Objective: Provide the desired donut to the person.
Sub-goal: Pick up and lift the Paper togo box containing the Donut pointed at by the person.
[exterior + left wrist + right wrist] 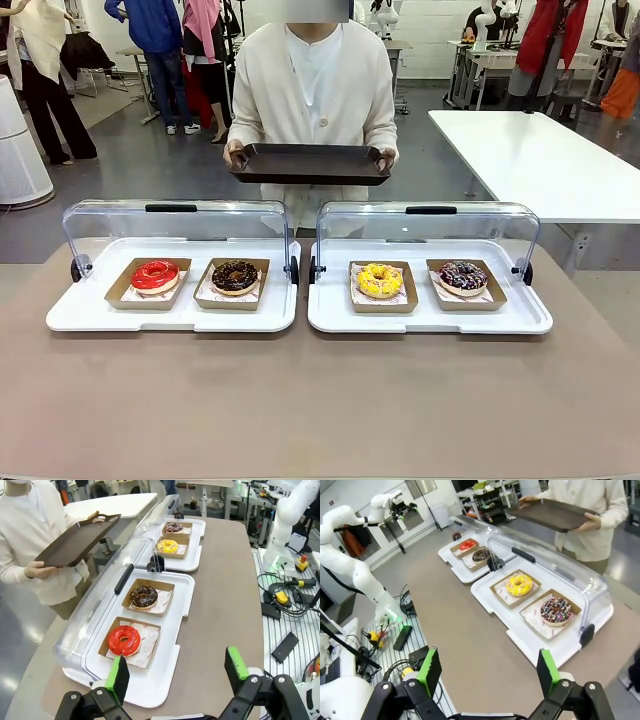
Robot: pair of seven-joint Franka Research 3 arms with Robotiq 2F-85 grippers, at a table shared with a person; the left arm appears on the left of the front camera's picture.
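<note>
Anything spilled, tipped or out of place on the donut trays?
Nothing stands out. The red donut, chocolate donut, yellow donut and sprinkled donut each sit in their cardboard boats, lids raised; the person holds an empty tray.

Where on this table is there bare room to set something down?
The broad brown tabletop strip on the robot's side of the two white plastic trays is bare. The trays are crowded, two boxed donuts each, with a narrow gap between.
</note>
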